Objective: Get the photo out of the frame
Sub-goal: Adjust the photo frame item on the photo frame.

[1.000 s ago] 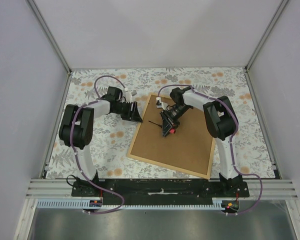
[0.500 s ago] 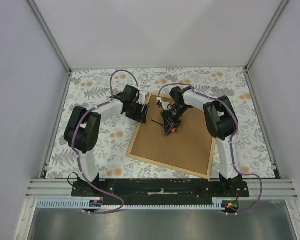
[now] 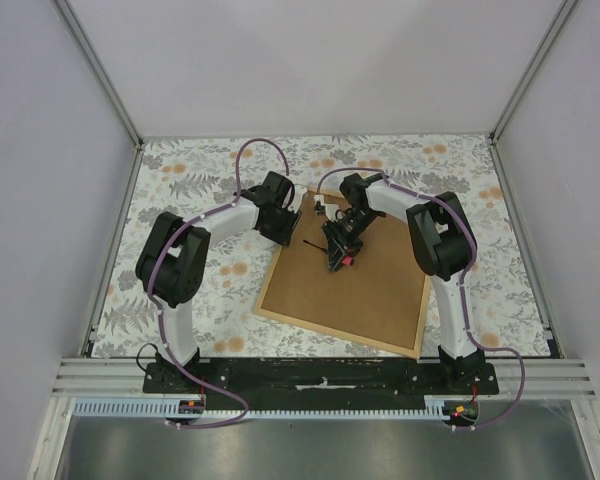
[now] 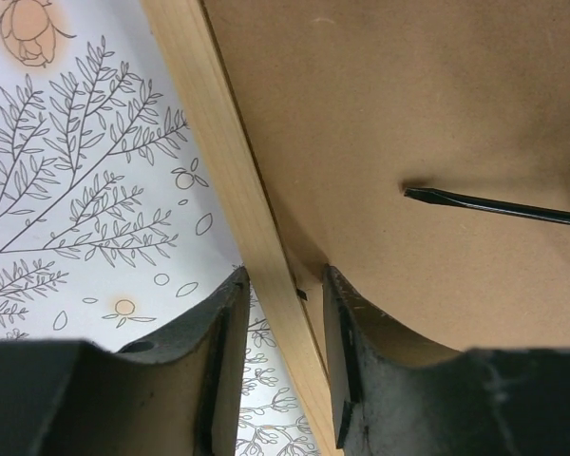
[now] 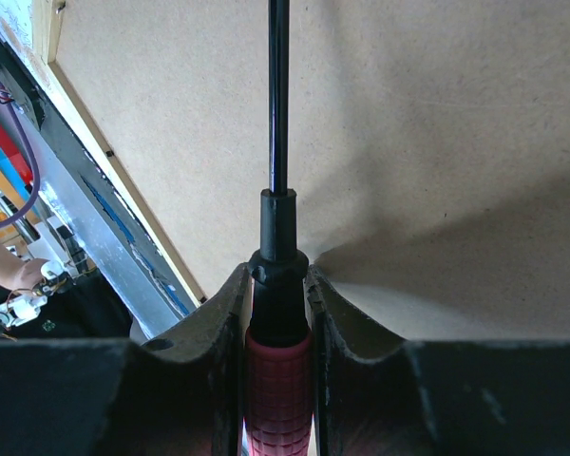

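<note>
The frame [image 3: 365, 300] lies flat, back side up, in the middle of the overhead view, a little right of centre and turned at an angle on the flowered tablecloth [image 3: 190, 175]. All I can see of it is the brown board [image 5: 437, 114] and the thin light wooden strip [image 4: 214, 133] round its edge.

The left claw [image 4: 283, 290] sits at the upper left side of the frame. In its own wrist view the two fingers [image 4: 223, 351] stand apart astride the wooden strip, one over the tablecloth and the other over the board. A dark gap shows between the strip and the board-side finger, so nothing is pinched.

The right claw [image 5: 277, 275] hangs over the upper middle of the board, clamped on a screwdriver [image 5: 278, 375] with a red ribbed handle and a black collar. Its thin black shaft runs straight up the right wrist view, low over the board. In the left wrist view the flat tip comes in from the right edge and ends near the strip; whether it touches the board I cannot tell
</note>
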{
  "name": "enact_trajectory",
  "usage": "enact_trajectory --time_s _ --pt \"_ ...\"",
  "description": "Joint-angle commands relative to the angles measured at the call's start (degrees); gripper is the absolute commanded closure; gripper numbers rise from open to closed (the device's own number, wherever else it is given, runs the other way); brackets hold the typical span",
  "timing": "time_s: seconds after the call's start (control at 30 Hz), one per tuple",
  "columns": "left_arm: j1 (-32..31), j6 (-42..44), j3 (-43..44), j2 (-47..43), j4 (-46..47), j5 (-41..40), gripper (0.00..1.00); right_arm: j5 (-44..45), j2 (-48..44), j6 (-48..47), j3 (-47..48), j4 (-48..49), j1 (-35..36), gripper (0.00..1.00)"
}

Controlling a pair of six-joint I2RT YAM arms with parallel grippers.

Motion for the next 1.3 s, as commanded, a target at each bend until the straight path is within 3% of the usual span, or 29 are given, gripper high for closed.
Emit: enact_trajectory --time_s 0.0,0.27,0.37,0.6,0.97,1.27 --pt "0.01 1.56 0.34 2.23 -3.19 -6.53 0.61 0.66 -2.02 -0.20 -0.22 0.87 -0.05 1.00" --pt "0.01 1.99 0.78 1.70 -4.95 -6.98 0.64 0.66 -1.93 -0.20 -0.14 0.96 -0.14 1.00" --pt "0.01 1.82 0.78 1.52 -5.65 -5.31 0.56 0.75 -2.10 -0.11 -0.14 0.87 0.03 1.00" --pt "0.01 1.91 0.96 1.17 -6.18 -4.42 0.54 0.57 -2.37 -0.11 -0.22 0.87 -0.05 1.00" --pt "0.45 1.64 1.31 0.64 -5.91 -0.12 0.56 0.31 -2.63 -0.29 -0.40 0.87 -0.05 1.00" --pt "0.63 2.17 1.49 2.13 -4.51 -3.63 0.62 -0.04 -2.54 -0.37 -0.40 0.78 -0.23 1.00"
